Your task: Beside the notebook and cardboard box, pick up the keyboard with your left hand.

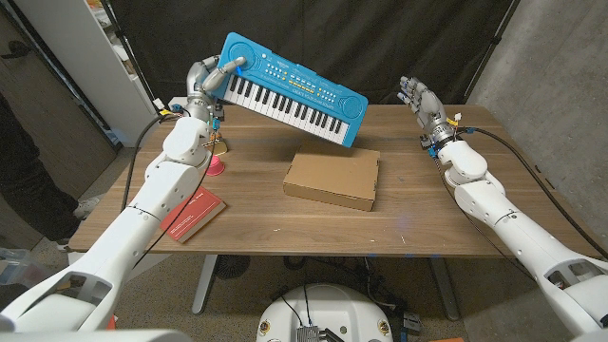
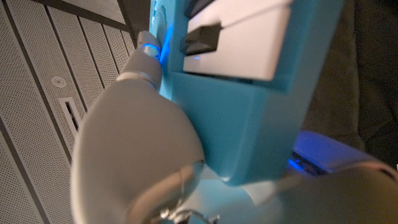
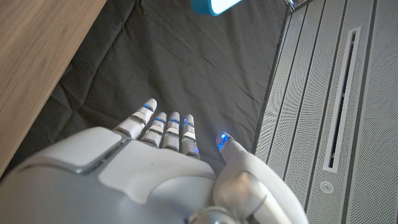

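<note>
Keyboard [image 1: 293, 90], a blue toy one with white and black keys, is up in the air above the far part of the wooden table [image 1: 427, 218], slanting down from its raised left end toward the robot's right. The left hand [image 1: 211, 78] grips that raised end, a finger lying over the top edge; the left wrist view shows the hand [image 2: 134, 155] wrapped against the blue casing [image 2: 249, 112]. Below the instrument the cardboard box [image 1: 332, 179] lies flat near the table's middle. The red notebook [image 1: 193, 213] lies nearer the front edge, beside the left arm. A small pink object [image 1: 218, 163] stands by the left forearm. The right hand [image 1: 419, 97] is raised at the table's far right, fingers spread and holding nothing, and shows likewise in its own wrist view [image 3: 155, 168].
</note>
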You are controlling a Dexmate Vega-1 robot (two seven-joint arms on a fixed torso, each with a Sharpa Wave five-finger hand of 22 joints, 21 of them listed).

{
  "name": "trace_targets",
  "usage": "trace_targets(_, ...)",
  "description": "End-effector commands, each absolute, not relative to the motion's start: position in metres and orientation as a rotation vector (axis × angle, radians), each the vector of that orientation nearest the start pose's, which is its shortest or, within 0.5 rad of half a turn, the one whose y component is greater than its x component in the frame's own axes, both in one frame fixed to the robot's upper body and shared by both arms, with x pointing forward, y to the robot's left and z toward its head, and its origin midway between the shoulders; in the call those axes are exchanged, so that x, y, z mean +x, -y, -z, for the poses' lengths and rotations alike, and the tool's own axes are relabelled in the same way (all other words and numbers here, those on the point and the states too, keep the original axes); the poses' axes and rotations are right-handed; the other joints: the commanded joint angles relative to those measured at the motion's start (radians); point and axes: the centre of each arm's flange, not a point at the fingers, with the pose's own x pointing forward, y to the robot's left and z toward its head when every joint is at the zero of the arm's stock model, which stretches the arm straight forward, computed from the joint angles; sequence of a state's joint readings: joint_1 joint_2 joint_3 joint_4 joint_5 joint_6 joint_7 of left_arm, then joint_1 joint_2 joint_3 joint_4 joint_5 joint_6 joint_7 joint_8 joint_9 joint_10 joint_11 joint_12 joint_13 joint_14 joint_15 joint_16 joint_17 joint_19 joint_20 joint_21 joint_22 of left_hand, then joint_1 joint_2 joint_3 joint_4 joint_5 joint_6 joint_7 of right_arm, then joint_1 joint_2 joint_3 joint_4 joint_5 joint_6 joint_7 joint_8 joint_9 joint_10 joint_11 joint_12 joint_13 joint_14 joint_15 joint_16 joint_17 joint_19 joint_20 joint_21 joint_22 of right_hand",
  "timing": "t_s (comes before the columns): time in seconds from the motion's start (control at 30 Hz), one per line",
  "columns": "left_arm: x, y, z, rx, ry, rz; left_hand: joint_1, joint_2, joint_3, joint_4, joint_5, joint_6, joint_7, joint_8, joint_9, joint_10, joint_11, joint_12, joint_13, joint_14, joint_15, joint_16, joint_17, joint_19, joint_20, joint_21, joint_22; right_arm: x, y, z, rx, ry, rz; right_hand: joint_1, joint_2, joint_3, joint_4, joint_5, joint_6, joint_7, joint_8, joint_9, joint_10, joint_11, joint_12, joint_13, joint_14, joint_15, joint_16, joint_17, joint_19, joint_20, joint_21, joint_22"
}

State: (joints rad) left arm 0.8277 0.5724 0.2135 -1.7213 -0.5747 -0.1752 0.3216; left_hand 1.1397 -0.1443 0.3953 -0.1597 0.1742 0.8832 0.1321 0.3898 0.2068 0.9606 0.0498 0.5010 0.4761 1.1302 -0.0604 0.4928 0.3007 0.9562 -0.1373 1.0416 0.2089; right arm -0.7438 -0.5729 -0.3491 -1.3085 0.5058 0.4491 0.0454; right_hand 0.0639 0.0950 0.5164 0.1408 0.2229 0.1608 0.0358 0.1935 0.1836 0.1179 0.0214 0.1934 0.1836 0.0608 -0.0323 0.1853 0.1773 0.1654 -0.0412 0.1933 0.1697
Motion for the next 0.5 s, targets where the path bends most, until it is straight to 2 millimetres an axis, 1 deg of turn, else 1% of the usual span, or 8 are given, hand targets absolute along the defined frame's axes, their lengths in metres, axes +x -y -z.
trace_targets(0.03,0.547,-0.309,-0.148,-0.054,0.982,-0.053,0.197,0.210,0.011,0.003,0.004,0.175,-0.024,0.006,0.002,0.105,-0.101,-0.007,0.003,0.166,-0.154,0.002,0.006,-0.006,-0.051,0.011,0.002,0.625,0.311,-0.069,-0.168,0.874,-0.183,0.012,0.055,0.008,-0.003,0.003,0.006,0.001,0.001,0.002,0.009,0.002,0.000,0.003,0.012,0.000,0.002,0.000,0.008,-0.094,0.006,0.002)
trace_targets(0.5,0.537,-0.304,-0.161,-0.025,1.050,-0.052,0.195,0.209,0.010,0.004,0.005,0.177,-0.029,0.000,0.002,0.107,-0.104,-0.015,0.006,0.165,-0.154,-0.001,0.009,-0.014,-0.051,0.025,-0.002,0.624,0.311,-0.071,-0.170,0.879,-0.173,0.012,0.055,0.010,-0.003,0.003,0.007,0.001,0.001,0.002,0.010,0.002,0.000,0.004,0.012,0.000,0.001,0.000,0.009,-0.095,0.006,0.002)
